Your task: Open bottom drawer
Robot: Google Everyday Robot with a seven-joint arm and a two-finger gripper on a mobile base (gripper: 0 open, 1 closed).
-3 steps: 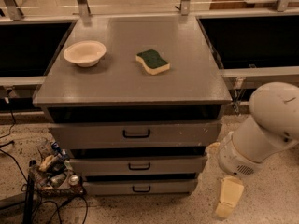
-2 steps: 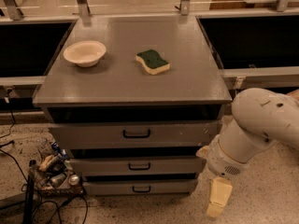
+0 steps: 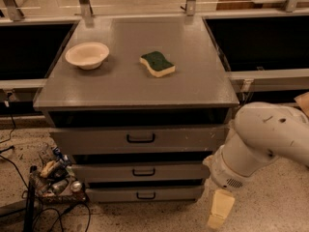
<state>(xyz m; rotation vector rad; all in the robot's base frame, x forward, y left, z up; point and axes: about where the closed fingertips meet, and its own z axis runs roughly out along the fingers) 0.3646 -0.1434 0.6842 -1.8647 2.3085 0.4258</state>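
Camera view: end effector (image 3: 219,210) (grip state cannot be told) hangs low, right of the bottom drawer (image 3: 145,194).

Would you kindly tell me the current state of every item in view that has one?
bottom drawer: shut, handle untouched.
middle drawer: shut.
top drawer: shut.
bowl: upright, empty, on the cabinet top.
sponge: lying flat, green side up, apart from the bowl.
hand: low near the floor, right of the bottom drawer, clear of its handle.
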